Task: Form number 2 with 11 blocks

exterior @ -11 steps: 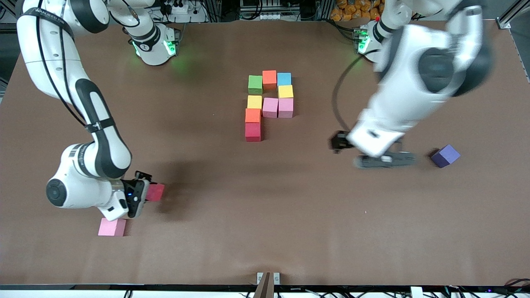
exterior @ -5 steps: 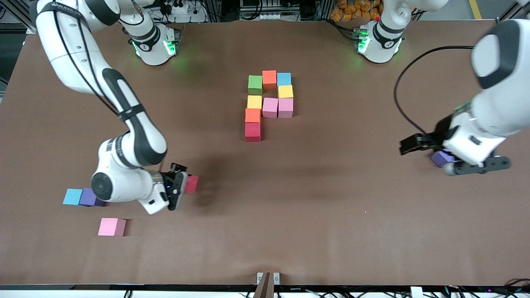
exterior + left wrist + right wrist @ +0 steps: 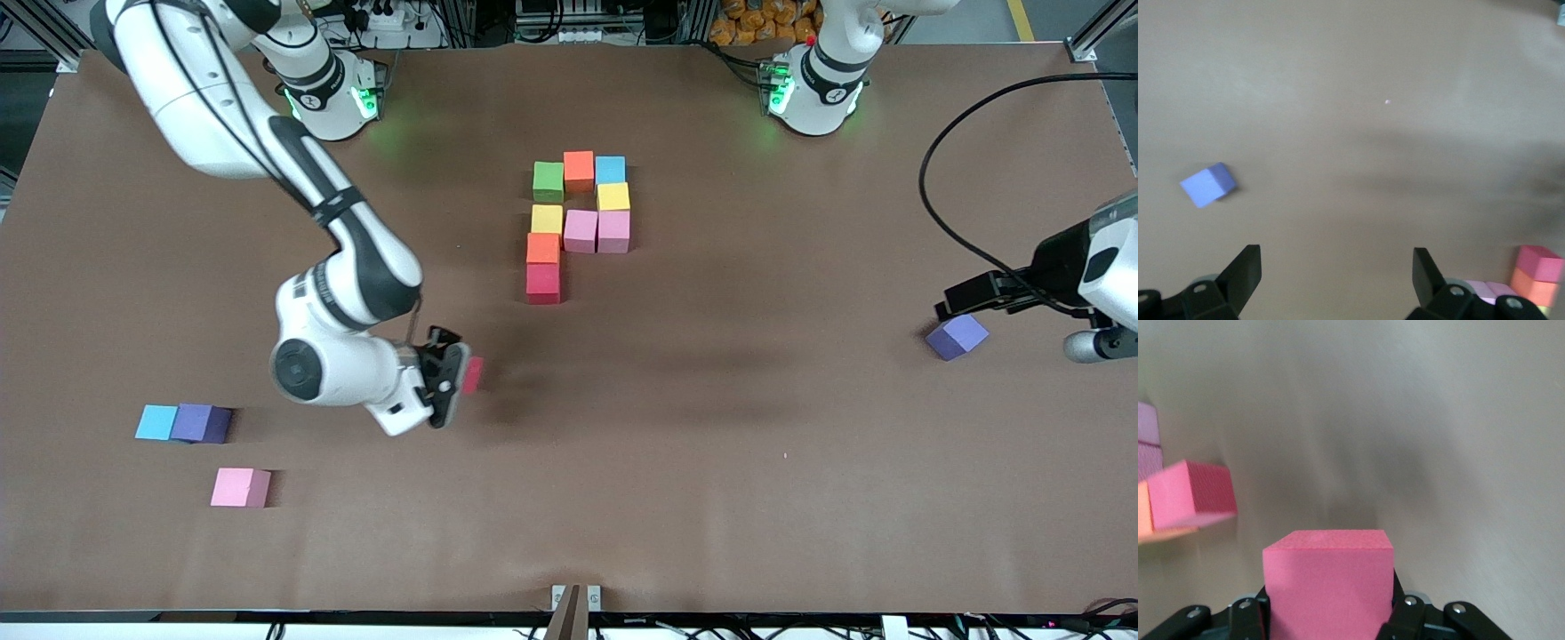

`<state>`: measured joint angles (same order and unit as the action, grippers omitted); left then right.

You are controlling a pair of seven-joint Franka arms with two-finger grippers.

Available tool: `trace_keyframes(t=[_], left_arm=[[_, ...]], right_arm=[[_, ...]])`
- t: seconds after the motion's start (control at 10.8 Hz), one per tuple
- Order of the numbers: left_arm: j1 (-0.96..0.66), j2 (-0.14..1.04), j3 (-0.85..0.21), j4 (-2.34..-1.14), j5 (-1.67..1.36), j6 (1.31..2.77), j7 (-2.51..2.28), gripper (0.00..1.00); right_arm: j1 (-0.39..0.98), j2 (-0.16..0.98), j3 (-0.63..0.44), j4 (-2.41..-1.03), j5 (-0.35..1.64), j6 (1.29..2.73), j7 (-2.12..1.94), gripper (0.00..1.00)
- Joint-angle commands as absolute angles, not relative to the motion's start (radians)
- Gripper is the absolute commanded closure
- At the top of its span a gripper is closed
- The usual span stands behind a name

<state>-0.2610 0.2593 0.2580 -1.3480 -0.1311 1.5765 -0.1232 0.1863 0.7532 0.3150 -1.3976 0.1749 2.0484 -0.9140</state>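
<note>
The partial number 2 stands mid-table: green point(image 3: 548, 180), orange point(image 3: 578, 171) and blue point(image 3: 610, 169) blocks, then yellow point(image 3: 613, 196), two pink point(image 3: 597, 230), yellow point(image 3: 546, 218), orange point(image 3: 543, 247) and red point(image 3: 543, 283). My right gripper point(image 3: 453, 378) is shut on a red block point(image 3: 472, 374), in the air over bare table near the digit's red end. The right wrist view shows the held block point(image 3: 1328, 583) and the digit's red block point(image 3: 1191, 495). My left gripper point(image 3: 956, 305) is open and empty high over the table near a loose purple block point(image 3: 956, 337), which shows in its wrist view point(image 3: 1207, 185).
Loose light-blue point(image 3: 156, 422) and dark purple point(image 3: 203, 423) blocks touch each other toward the right arm's end. A loose pink block point(image 3: 240, 487) lies nearer the front camera. A small bracket point(image 3: 575, 597) sits at the table's front edge.
My right arm has carried the red block from beside the loose pink block toward the digit. My left arm has swung out toward its end of the table.
</note>
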Motion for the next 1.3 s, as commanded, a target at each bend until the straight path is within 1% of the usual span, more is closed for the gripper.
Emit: trace_keyframes(t=[0.0,0.28,0.37,0.46,0.56,0.65,0.84,0.93,1.02,1.21], left_arm=[[-0.241,0.241,0.169,-1.379,0.035,1.58,-0.123,0.0],[-0.209,0.221,0.166,-1.416,0.034,1.6,-0.101,0.0],[-0.204,0.203,0.166,-1.448,0.034,1.615,-0.097,0.0],[-0.196,0.171,0.166,-1.512,0.034,1.664,-0.075,0.0],[-0.18,0.137,0.166,-1.588,0.034,1.728,-0.033,0.0],[-0.157,0.127,0.166,-1.626,0.034,1.756,0.006,0.0],[-0.147,0.129,0.166,-1.661,0.037,1.762,0.009,0.0],[-0.131,0.13,0.164,-1.684,0.037,1.775,0.017,0.0],[-0.126,0.135,0.161,-1.706,0.029,1.788,0.061,0.0],[-0.106,0.156,0.111,-1.724,0.017,1.79,0.084,0.0]], right_arm=[[0.274,0.729,0.31,-1.41,0.158,2.091,-0.861,0.63],[0.388,0.715,0.31,-1.417,0.106,2.184,-0.859,0.64],[0.412,0.715,0.31,-1.422,0.106,2.209,-0.859,0.66],[0.441,0.709,0.308,-1.437,0.104,2.232,-0.858,0.66],[0.472,0.69,0.305,-1.474,0.104,2.271,-0.851,0.66],[0.495,0.672,0.305,-1.532,0.103,2.331,-0.833,0.67],[0.546,0.638,0.298,-1.63,0.103,2.413,-0.795,0.67],[0.566,0.629,0.288,-1.656,0.101,2.416,-0.782,0.67],[0.606,0.621,0.249,-1.681,0.098,2.418,-0.779,0.67],[0.71,0.603,0.158,-1.725,0.098,2.43,-0.74,0.68]])
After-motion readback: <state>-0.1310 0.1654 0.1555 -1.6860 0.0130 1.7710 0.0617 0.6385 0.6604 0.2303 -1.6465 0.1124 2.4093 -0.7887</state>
